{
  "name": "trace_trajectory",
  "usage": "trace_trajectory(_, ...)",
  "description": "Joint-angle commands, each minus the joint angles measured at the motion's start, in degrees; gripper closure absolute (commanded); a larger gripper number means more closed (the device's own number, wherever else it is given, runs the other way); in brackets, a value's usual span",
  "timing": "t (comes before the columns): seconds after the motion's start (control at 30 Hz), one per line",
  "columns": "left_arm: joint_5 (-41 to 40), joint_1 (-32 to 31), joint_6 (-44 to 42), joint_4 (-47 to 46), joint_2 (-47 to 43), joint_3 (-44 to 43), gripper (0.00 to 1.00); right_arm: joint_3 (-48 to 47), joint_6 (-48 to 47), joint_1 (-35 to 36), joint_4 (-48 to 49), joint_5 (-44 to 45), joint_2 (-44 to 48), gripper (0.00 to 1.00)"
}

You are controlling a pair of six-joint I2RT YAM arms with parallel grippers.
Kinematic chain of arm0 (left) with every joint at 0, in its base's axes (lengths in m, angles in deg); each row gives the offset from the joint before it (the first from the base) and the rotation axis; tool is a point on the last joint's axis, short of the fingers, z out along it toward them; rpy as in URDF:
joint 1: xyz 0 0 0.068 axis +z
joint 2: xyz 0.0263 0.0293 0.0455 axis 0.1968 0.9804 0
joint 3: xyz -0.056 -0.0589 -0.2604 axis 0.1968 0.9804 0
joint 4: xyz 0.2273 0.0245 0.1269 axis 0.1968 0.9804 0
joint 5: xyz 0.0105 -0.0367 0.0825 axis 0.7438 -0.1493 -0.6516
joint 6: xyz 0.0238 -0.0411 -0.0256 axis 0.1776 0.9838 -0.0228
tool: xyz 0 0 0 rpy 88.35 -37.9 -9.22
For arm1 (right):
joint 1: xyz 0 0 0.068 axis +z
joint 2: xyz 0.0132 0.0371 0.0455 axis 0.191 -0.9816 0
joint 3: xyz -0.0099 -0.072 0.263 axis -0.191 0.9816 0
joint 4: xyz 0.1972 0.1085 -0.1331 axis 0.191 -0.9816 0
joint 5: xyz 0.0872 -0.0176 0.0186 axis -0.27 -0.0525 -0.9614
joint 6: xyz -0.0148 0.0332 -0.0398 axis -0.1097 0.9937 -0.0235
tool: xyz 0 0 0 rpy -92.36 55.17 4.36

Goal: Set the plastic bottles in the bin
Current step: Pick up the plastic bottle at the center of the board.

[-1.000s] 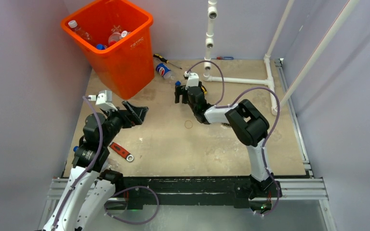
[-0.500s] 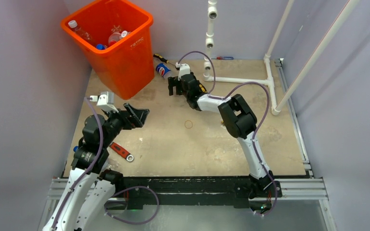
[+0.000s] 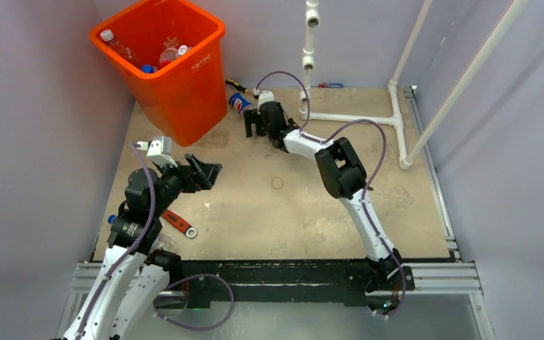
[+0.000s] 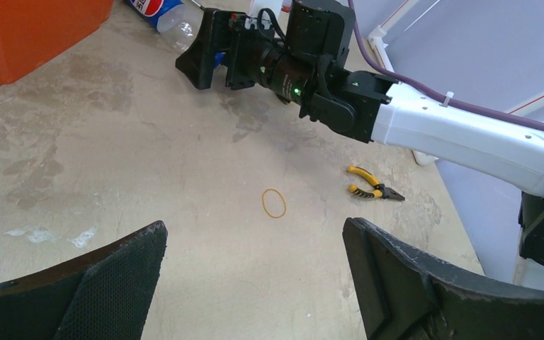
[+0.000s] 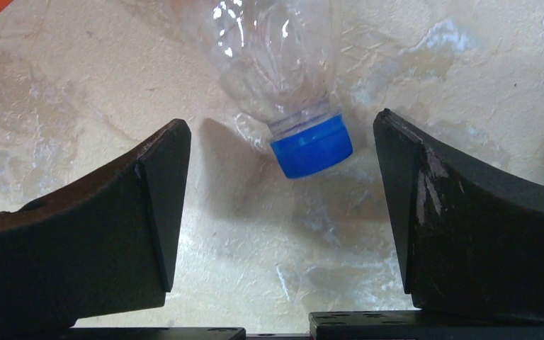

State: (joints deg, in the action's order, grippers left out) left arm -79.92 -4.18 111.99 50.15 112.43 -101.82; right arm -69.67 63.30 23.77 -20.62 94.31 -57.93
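Top external view: several plastic bottles [image 3: 164,55] already lie in the orange bin [image 3: 184,85] at far left, and one Pepsi-labelled bottle [image 3: 239,103] is left on the table [image 3: 312,212] just right of it. The right gripper [image 3: 254,126] hovers at its blue cap [image 5: 310,145], jaws wide apart, gripping nothing. The left gripper [image 3: 204,170] is open and empty.

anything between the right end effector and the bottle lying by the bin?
Nothing. Right wrist view: only bare table between the open right end effector and the bottle, blue cap nearest.
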Motion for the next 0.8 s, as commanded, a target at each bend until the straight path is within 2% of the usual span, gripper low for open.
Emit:
trace_trajectory(0.0, 1.0, -0.3, 0.4, -2.1, 0.1, 0.4, 0.06, -5.9, -1.0, -0.5, -5.9, -1.2, -1.9, 0.05)
trace_trajectory(0.17, 1.2, -0.3, 0.7, -2.1, 0.0, 1.0, 0.06, -7.8, -1.3, -1.1, -7.2, -2.5, -3.4, 0.05)
trace_trajectory(0.3, 1.2, -0.3, 0.7, -2.2, 0.1, 1.3, 0.06, -7.6, -2.5, -1.2, -6.3, -5.1, -3.4, 0.12)
trace_trajectory(0.77, 1.5, -0.3, 1.4, -2.5, 0.1, 1.7, 0.06, 0.7, -3.6, -1.2, 1.0, -7.1, 1.6, 0.5)
